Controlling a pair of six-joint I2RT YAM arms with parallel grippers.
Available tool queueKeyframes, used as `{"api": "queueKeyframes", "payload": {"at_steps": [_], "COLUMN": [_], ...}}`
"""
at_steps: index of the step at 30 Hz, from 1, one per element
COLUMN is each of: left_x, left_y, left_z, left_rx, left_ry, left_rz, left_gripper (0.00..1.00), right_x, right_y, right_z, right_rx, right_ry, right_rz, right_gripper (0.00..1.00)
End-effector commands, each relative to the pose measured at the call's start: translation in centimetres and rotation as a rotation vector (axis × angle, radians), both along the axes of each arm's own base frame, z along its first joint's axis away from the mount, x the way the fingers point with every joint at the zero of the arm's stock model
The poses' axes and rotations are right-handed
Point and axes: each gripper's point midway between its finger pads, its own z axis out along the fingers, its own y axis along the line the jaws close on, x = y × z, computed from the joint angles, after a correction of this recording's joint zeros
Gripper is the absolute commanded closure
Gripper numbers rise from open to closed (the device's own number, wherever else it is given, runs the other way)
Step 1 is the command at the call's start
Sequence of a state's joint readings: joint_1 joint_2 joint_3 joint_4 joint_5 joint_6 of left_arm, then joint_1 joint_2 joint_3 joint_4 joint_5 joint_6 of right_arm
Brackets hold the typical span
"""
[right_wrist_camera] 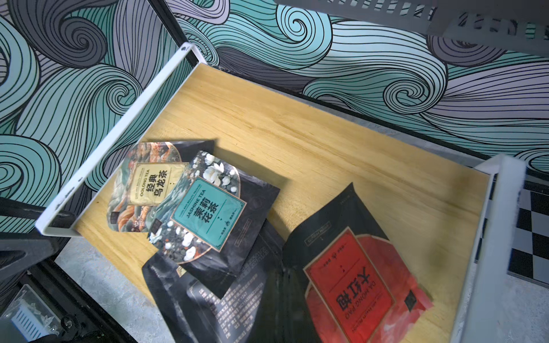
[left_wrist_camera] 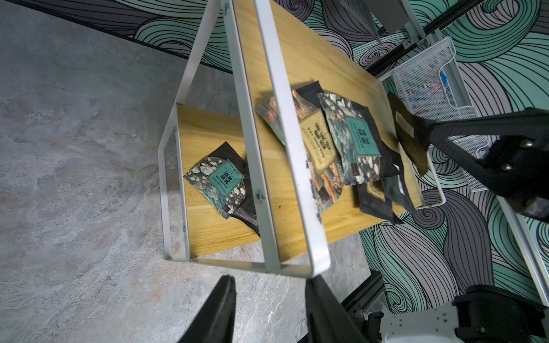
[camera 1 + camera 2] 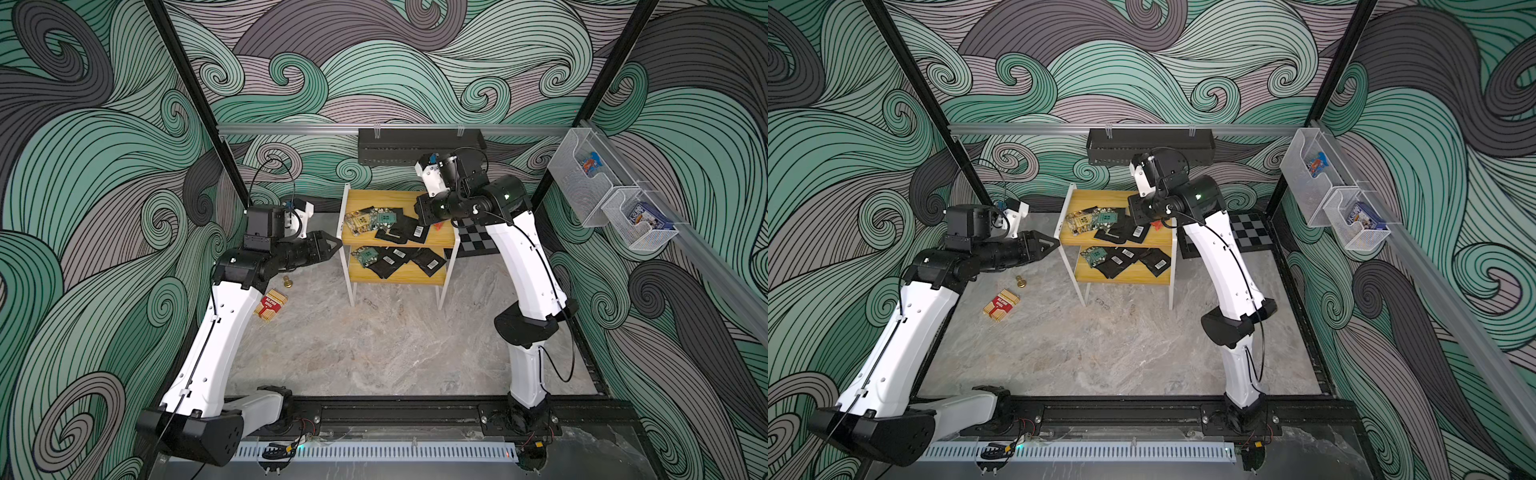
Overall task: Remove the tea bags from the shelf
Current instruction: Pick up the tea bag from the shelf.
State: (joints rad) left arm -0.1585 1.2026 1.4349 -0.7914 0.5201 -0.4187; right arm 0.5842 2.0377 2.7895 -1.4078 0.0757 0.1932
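Marble [image 3: 374, 340], right tool [image 2: 427, 133] pinching tea bag [image 2: 410, 145] (red)

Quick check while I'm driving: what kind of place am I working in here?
Most likely a staged robot test cell, not a real shop or kitchen: wave-patterned panels wall it in on aluminium rails, both arms sit on a black base rail, and a checkerboard lies beside the shelf.

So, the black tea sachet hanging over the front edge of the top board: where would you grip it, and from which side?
Probably its overhanging corner, from the front, one finger above and one below. The black tea sachet lies flat on the top board, so only that free lip offers a bite, and the jasmine sachet covers its rear.
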Motion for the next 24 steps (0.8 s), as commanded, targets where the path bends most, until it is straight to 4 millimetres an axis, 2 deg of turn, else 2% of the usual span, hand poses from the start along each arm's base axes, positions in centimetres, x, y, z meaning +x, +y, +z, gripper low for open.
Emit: {"api": "queueKeyframes", "payload": {"at_steps": [1, 11, 14, 17, 20, 24], "left_x": [-0.4, -0.4, -0.5, -0.7, -0.9, -0.9], "left_y": [-0.3, -0.3, -0.3, -0.3, -0.3, -0.3], "left_z": [0.3, 0.6, 0.7, 0.8, 0.9, 0.7], "left_rx": [-0.005, -0.004, -0.005, -0.008, -0.006, -0.006], "left_ry": [-0.010, -0.017, -0.022, -0.021, -0.023, -0.020], "left_rz": [-0.018, -0.018, -0.018, -0.019, -0.019, -0.021], "left_gripper": [0.58, 0.58, 0.58, 0.58, 0.58, 0.58], "right_x": [-1.6, -4.7, -5.6, -6.7, -7.8, -9.1], "right_y": [-0.5, -2.9, -4.0, -5.4, -7.6, -11.0], "right_z": [4.7, 10.0, 10.9, 11.6, 11.7, 11.0], "right_rx": [0.083, 0.152, 0.151, 0.138, 0.099, 0.045], "right_ry": [-0.115, -0.239, -0.264, -0.284, -0.302, -0.298], "right_rz": [0.017, 0.004, -0.014, -0.043, -0.098, -0.181], "right_gripper": [1.00, 1.00, 1.00, 1.00, 1.00, 1.00]}}
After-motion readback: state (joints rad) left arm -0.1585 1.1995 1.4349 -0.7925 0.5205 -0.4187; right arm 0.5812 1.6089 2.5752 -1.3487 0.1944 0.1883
